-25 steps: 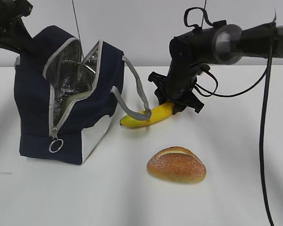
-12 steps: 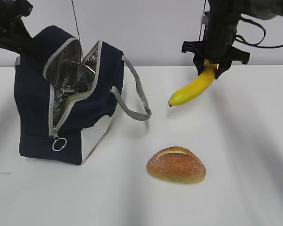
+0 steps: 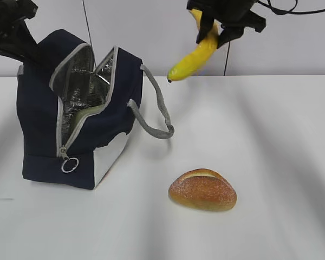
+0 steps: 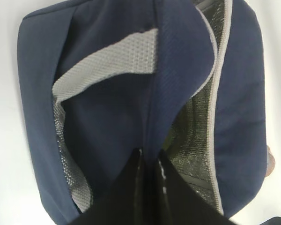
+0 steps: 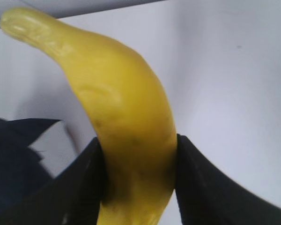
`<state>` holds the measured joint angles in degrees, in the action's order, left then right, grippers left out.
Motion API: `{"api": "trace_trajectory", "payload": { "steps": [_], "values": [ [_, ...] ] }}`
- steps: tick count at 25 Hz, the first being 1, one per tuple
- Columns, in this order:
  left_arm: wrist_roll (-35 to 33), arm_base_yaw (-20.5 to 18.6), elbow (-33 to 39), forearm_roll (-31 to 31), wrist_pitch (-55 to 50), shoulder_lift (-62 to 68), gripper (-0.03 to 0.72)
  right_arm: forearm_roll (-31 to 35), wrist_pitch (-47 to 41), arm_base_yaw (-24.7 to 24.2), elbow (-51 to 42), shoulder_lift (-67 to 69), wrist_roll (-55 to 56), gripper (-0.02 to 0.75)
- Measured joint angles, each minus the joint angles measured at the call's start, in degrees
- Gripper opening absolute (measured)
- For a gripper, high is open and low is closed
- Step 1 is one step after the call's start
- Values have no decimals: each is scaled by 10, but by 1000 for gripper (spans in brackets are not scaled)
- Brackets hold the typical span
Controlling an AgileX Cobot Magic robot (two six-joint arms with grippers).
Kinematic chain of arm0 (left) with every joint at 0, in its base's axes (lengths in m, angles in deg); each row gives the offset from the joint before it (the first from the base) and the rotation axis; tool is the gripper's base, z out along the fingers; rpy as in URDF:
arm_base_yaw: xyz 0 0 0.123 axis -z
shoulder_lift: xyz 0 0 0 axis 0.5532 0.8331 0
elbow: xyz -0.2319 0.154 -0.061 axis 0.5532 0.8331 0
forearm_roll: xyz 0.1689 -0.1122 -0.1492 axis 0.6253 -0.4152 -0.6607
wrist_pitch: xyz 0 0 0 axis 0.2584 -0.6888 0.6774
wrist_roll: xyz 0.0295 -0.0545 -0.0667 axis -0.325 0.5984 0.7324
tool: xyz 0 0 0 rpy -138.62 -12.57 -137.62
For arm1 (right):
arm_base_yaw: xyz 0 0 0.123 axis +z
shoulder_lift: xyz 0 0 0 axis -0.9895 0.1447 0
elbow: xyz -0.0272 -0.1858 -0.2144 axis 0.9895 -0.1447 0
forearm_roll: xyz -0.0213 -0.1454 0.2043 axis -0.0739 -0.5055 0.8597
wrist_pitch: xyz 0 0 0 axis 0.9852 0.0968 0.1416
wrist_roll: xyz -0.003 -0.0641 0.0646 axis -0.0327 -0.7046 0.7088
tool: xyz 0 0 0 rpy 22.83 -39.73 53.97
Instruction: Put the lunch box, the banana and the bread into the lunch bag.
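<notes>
Golden-brown and speckled, the bread point(image 3: 202, 189) sat closest of all on the white table point(image 3: 271, 141), with a pale slash along its top and nothing touching it. A bit farther back and to the left stood the lunch bag point(image 3: 76, 116), dark blue with a white corner panel. Its grey zipper point(image 3: 60, 120) was undone, so the shiny silver lining point(image 3: 78, 92) showed inside, and a ring pull point(image 3: 70, 164) hung low on the front. One grey handle point(image 3: 154, 111) drooped out to the right side. At the bag's far top corner, the left gripper point(image 4: 148, 164) was closed tight, pinching a fold of the blue cloth and holding the bag's mouth open. In the left wrist view a small patch of green showed deep inside the bag, but it was too little to tell what it was. Farthest back and high above the table, the right gripper point(image 3: 212, 28) squeezed the banana point(image 3: 195, 55) by its upper end between two black fingers point(image 5: 70, 187). The yellow banana hung in the air, its free tip pointing down and left toward the bag, well apart from the bag and the bread.
</notes>
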<state>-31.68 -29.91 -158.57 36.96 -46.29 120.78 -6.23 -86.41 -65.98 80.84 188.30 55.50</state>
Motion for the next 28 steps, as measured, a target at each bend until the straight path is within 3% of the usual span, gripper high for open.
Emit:
{"api": "trace_trajectory", "payload": {
  "steps": [4, 9, 17, 28],
  "values": [
    [0, 0, 0, 0, 0, 0, -15, 106, -1, 7, 39, -6, -35, 344],
    [0, 0, 0, -6, 0, 0, -15, 151, -2, 52, 51, -11, -74, 344],
    [0, 0, 0, -21, 0, 0, -15, 148, -3, 140, 52, 5, -93, 344],
    [0, -7, 0, -53, 0, 0, -15, 103, -3, 160, 52, 72, -89, 366]
  ]
}}
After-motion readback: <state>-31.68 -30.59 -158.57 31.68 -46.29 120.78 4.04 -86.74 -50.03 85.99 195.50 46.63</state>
